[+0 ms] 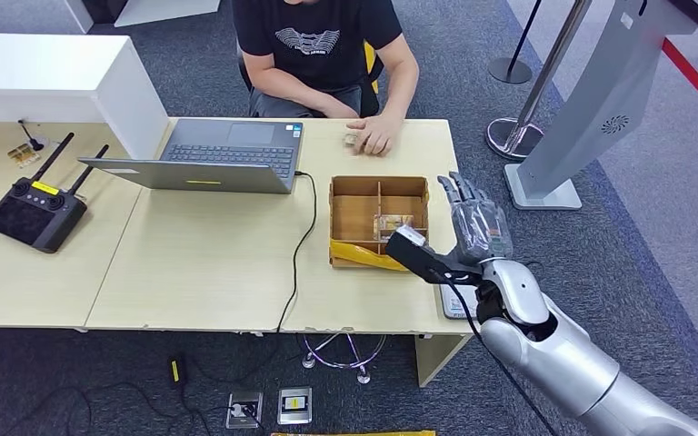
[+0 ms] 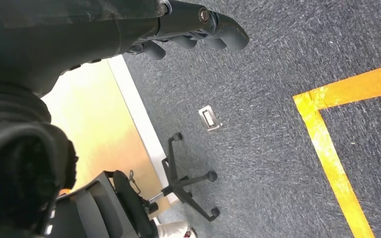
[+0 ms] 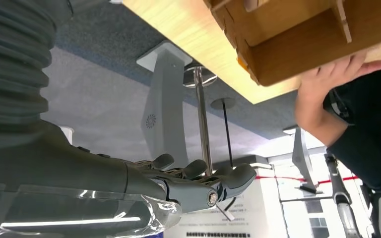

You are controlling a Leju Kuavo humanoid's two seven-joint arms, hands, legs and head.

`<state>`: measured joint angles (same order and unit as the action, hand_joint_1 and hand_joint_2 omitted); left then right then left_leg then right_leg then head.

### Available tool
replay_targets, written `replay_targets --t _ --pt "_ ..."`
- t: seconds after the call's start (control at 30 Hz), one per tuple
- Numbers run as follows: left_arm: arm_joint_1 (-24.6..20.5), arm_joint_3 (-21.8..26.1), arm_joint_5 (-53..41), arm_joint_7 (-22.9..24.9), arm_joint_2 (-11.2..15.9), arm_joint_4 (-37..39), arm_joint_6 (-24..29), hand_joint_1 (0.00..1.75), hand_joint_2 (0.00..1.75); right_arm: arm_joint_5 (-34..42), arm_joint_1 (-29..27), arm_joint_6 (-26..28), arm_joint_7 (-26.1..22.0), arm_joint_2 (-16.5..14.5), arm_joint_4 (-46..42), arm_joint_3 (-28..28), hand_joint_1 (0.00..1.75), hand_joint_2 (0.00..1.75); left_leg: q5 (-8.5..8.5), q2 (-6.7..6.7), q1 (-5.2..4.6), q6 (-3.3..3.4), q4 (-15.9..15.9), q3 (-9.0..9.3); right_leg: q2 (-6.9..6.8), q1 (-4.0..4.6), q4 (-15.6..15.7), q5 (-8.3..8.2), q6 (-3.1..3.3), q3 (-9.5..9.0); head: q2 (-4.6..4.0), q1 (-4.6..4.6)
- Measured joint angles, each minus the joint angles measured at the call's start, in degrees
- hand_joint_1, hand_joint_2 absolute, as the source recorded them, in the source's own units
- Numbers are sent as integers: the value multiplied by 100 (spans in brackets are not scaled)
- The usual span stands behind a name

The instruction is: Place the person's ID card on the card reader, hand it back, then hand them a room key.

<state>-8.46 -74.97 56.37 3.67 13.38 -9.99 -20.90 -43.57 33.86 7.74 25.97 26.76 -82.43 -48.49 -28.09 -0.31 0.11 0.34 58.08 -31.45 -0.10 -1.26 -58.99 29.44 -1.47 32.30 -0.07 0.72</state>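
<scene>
Two hands: one robot hand is seen on each side.
Right hand (image 1: 474, 221): it is held up over the far right edge of the table (image 1: 200, 263), palm flat, fingers spread apart. Nothing is held in it. In the right wrist view the same hand (image 3: 198, 181) is seen with its fingers stretched out in the air.
Left hand (image 2: 193, 25): it is seen hanging over the grey floor, beside a table edge. The fingers are bent a little and nothing is held in them.
Wooden box (image 1: 379, 218): it is placed on the table just beside the right hand, on the thumb side. It is split into small parts by thin walls. A small clear thing is seen in one part near the hand; what it is cannot be told.
Yellow strip (image 1: 363, 256): it is laid against the near wall of the box, close to the right wrist.
Person's hand (image 1: 374, 136): it is rested on the table past the box, well beyond the robot's fingertips. A small thing (image 1: 353, 140) is touched by it; it cannot be told if this is the card.
Laptop (image 1: 223, 156): it is left open, far off on the thumb side of the right hand.
Black remote (image 1: 36, 209): it is set even farther off that way, well apart from the hand.
</scene>
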Motion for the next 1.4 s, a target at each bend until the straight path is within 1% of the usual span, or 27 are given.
replay_targets --t 0.13,0.33,0.77,1.07,1.4 --pt "-2 0 -3 1 0 0 0 0 0 194 -132 179 -139 -52 20 -62 0 175 0 0 0 0 0 -2 -1 0 -1 0 0 0 0 -1" --pt "-10 0 -22 45 0 0 0 0 0 362 -185 367 -288 -236 129 -189 0 175 0 0 1 0 -1 -3 -2 1 -1 0 0 1 0 -1" --pt "-15 -2 -79 90 -3 0 0 0 0 548 -188 691 -439 -598 531 -296 0 175 0 0 1 0 -1 -3 -2 0 -1 0 0 0 0 -1" --pt "-34 -2 -222 110 -4 0 0 0 0 701 -173 841 -572 -822 894 -293 0 175 0 0 1 0 -1 -3 -2 1 -1 0 0 0 0 0" --pt "-55 -4 -246 136 -13 0 0 0 0 692 -124 880 -606 -984 1213 -293 0 175 0 0 1 0 -1 -3 -3 0 -1 0 0 1 0 0"
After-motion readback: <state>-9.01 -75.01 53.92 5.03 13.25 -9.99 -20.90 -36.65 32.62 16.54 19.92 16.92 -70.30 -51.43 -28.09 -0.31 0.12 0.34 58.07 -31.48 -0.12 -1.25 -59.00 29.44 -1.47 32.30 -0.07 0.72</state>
